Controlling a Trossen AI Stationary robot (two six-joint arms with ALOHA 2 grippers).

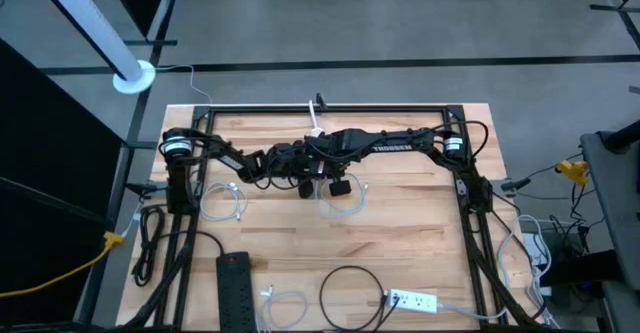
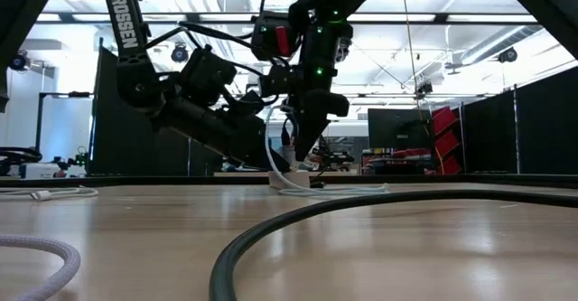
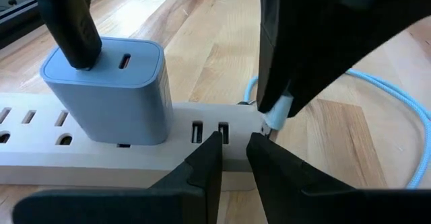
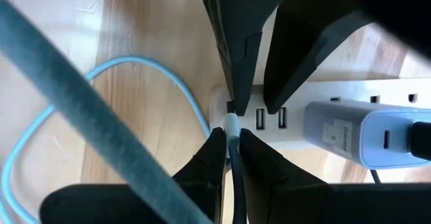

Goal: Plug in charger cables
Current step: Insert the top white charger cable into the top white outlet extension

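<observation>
A white power strip [image 3: 135, 153] lies mid-table under both arms, with a grey-blue charger block [image 3: 108, 89] plugged into it. My right gripper [image 4: 232, 138] is shut on the plug end of a white charger cable [image 4: 135, 83]. It holds that plug at the strip's end [image 4: 222, 109], beside the USB ports [image 3: 209, 131]. The rest of the cable loops on the wood [image 1: 345, 205]. My left gripper [image 3: 234, 142] is nearly shut, its tips resting on the strip by those ports. In the low view both grippers [image 2: 293, 161] meet over the strip [image 2: 291, 183]. My left gripper rests its two fingertips [image 4: 232, 103] on the strip's top beside the USB ports [image 4: 259, 118], coming down at a slant, with a narrow gap between them. The strip lies flat on the table. My right gripper pinches the white cable's plug end [image 4: 231, 125] between its two fingertips, pointing down. The fingers lie along the cable. The plug's tip is at the strip's end, and I cannot tell whether it sits in a port.
Near the front edge lie a black power strip [image 1: 235, 283], a second white strip [image 1: 412, 300], a black cable loop [image 1: 355, 291] and a white coil [image 1: 285, 303]. Another white coil [image 1: 222, 203] lies at left. A yellow cord [image 1: 60, 273] runs off the left side.
</observation>
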